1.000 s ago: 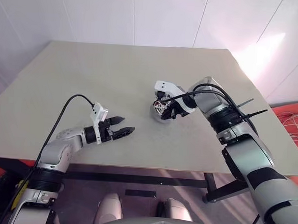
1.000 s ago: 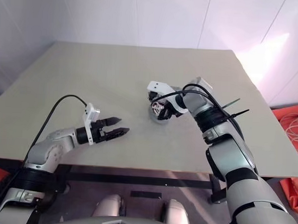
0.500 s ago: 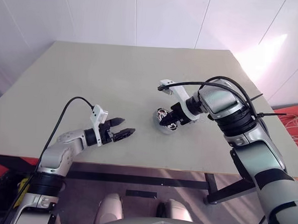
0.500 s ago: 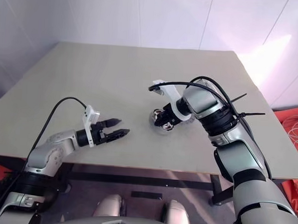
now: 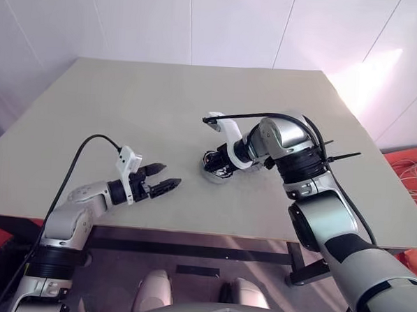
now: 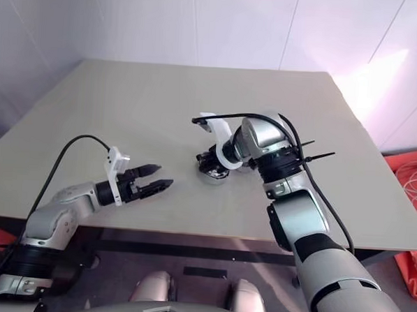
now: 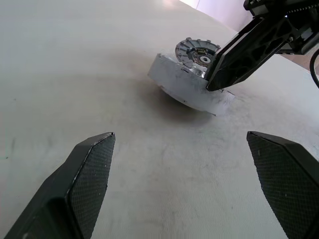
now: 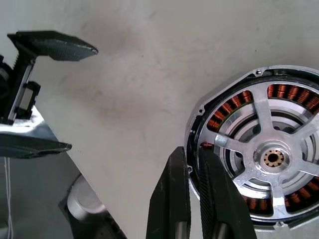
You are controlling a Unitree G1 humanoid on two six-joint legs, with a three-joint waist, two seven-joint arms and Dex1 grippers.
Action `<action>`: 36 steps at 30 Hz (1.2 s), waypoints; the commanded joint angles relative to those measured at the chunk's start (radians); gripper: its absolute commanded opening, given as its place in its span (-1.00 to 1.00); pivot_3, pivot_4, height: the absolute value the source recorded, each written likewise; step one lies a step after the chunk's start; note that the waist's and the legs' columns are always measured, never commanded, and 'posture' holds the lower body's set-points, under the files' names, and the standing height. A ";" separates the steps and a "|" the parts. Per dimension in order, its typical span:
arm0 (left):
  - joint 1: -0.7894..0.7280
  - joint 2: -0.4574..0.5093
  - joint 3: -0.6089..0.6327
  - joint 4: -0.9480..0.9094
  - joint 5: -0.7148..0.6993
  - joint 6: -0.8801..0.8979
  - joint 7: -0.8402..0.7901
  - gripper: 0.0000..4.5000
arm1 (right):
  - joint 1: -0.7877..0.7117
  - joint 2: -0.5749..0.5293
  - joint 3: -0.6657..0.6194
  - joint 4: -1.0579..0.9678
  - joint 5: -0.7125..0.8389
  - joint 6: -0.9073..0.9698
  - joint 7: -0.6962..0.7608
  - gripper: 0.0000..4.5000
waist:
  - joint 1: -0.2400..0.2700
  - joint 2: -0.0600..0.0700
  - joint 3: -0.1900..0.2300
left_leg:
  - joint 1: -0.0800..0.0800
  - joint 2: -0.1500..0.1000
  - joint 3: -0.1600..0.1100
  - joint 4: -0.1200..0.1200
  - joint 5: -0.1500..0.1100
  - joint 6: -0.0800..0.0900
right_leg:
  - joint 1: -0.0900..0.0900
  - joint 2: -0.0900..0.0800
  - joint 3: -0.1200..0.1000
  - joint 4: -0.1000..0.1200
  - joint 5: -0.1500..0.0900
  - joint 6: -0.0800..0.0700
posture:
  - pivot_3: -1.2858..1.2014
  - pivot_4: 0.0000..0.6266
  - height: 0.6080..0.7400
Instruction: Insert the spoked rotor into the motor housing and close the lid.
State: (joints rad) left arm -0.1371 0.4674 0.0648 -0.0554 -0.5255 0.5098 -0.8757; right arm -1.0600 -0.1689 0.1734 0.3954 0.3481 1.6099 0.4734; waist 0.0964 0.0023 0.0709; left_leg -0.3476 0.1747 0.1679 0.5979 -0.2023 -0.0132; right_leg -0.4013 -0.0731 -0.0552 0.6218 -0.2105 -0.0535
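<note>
Pinching motor housing [image 8: 199, 144] rim, right end effector [image 8: 192, 164] narrow; left end effector [image 7: 184, 184] wide, empty.

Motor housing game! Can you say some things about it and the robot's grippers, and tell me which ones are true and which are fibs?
1. The spoked rotor sits inside the motor housing. True.
2. The left gripper is holding the housing. False: it is open and empty, over the table, apart from the housing.
3. The right gripper is pinched shut on the housing's rim. True.
4. A lid covers the housing. False: the housing is uncovered, so the spokes and coppery windings show.
</note>
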 commanded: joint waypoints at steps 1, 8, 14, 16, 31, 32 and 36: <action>0.003 0.012 0.026 -0.051 -0.016 -0.003 0.007 1.00 | -0.042 0.038 -0.103 0.075 0.021 0.004 -0.176 -0.99 | -0.001 0.000 0.000 | 0.000 0.000 0.000 0.000 0.000 -0.001 | 0.000 0.000 0.000 0.000 0.000 0.000 | 0.03 -1.00 1.00; 0.014 0.009 0.027 -0.067 -0.016 -0.002 0.020 1.00 | -0.072 0.174 -0.336 0.131 -0.003 0.004 -0.415 -0.99 | -0.003 0.000 0.000 | 0.001 0.000 -0.002 -0.001 0.002 -0.004 | 0.000 0.000 0.000 0.000 0.000 0.001 | 0.03 -1.00 1.00; 0.015 0.006 0.026 -0.069 -0.015 -0.004 0.025 1.00 | -0.068 0.184 -0.335 0.101 0.016 0.004 -0.442 -0.70 | -0.002 0.000 0.000 | 0.002 -0.001 -0.002 -0.004 0.004 -0.007 | -0.001 0.000 0.000 0.001 0.000 0.001 | 0.03 -1.00 1.00; 0.015 0.003 0.023 -0.068 -0.015 -0.006 0.026 1.00 | -0.067 0.181 -0.321 0.090 0.019 0.004 -0.439 -0.44 | -0.002 0.000 0.000 | 0.000 -0.001 -0.002 -0.005 0.004 -0.007 | -0.002 0.000 0.000 0.001 0.000 0.001 | 0.03 -1.00 1.00; -0.028 -0.006 0.005 -0.031 -0.010 -0.002 0.017 1.00 | -0.328 0.144 -0.439 0.161 0.048 -0.045 -0.398 0.31 | -0.002 0.000 0.000 | -0.001 -0.003 -0.002 -0.015 0.006 -0.010 | -0.006 0.000 0.000 -0.002 0.000 0.001 | 0.03 -1.00 1.00; -0.034 -0.006 0.004 -0.025 -0.010 -0.001 0.015 1.00 | -0.334 0.126 -0.418 0.160 0.055 -0.081 -0.359 0.31 | -0.001 0.000 0.000 | -0.001 -0.003 -0.002 -0.016 0.006 -0.010 | -0.006 0.000 0.000 -0.002 0.000 0.001 | 0.03 -1.00 1.00; -0.066 -0.006 0.000 0.003 -0.008 0.001 0.007 1.00 | -0.234 -0.013 -0.290 0.049 0.060 -0.288 -0.133 0.31 | 0.007 -0.001 0.000 | -0.002 -0.004 -0.002 -0.017 0.006 -0.010 | -0.006 0.000 0.000 -0.003 0.000 0.001 | 0.03 -1.00 1.00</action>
State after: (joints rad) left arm -0.1804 0.4572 0.0587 -0.0501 -0.5270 0.5135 -0.8573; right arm -1.3153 -0.1387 -0.1462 0.5059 0.3986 1.4001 0.2668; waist 0.1029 0.0009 0.0707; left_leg -0.3502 0.1708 0.1654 0.5812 -0.1962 -0.0235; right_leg -0.4063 -0.0731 -0.0550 0.6180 -0.2107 -0.0527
